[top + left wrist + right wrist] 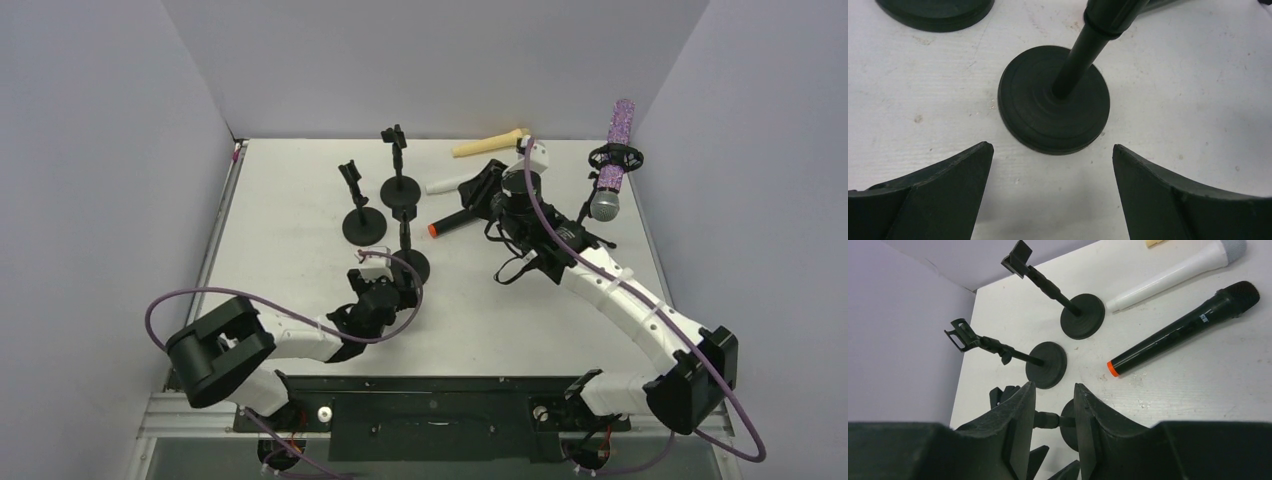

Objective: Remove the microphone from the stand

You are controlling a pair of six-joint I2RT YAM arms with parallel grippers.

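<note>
Black fingers of the left gripper (1053,146) stand spread wide on nothing, nearest the arm bases and well to the left of the shock-mount stand (636,157), my landmark here; between them sits the round base of the near clip stand (1048,120), untouched. Farther back, just left of the landmark, the right gripper (1054,386) faces away from it toward the left wall, its jaws only narrowly apart with nothing between them. The purple microphone (622,125) sits in the landmark's ring at the far right of the table (290,220), handle tilted up, silver grille hanging below. To my eye the removal has not begun. Doing it well likely means turning the right gripper toward the landmark, widening the jaws, closing on the bare handle and drawing the microphone out along its own line, since a sideways pull could tip the stand; the left gripper looks too far off to brace it. No bins or trays show, and the only holders are stands: the landmark holds the purple microphone, while the middle clip stand (363,205) and far clip stand (400,170), both far to its left, are bare. Loose on the table left of the landmark lie a black microphone (1183,330), a white microphone (1173,272) and a cream microphone (490,145)
</note>
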